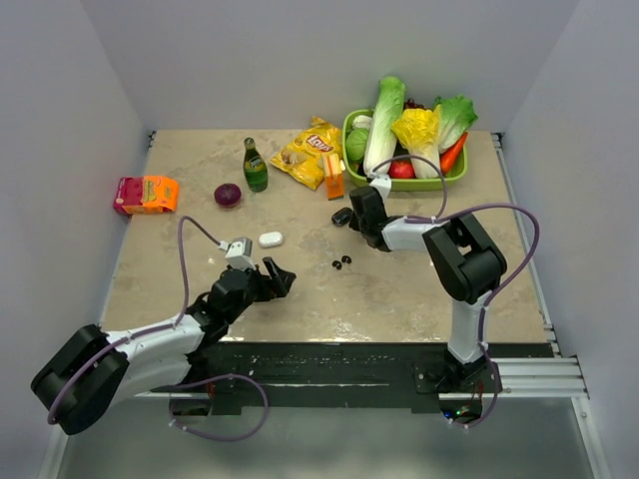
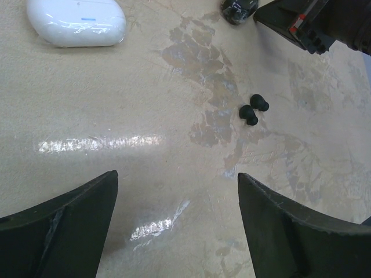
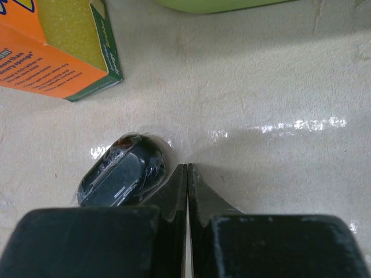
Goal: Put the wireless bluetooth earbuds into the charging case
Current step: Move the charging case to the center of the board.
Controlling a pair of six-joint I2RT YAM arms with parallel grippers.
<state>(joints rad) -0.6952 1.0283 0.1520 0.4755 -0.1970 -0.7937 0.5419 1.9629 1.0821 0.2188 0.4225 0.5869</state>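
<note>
Partly hidden black case (image 3: 119,174), perhaps film-wrapped, beside right gripper (image 3: 187,174) pressed together, left gripper (image 2: 177,191) spread near black earbuds (image 2: 249,114)

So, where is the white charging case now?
Top view: the white charging case lies left of centre, just beyond the left gripper, left of the black earbuds.

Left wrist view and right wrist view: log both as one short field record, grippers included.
left gripper: open, holding nothing
black earbuds: two, side by side, loose on the table ahead of it
white case: closed, upper left
right gripper: shut, empty, tips beside the black case, contact unclear
orange box: upper left, apart from that case
white earbuds: not in view
</note>
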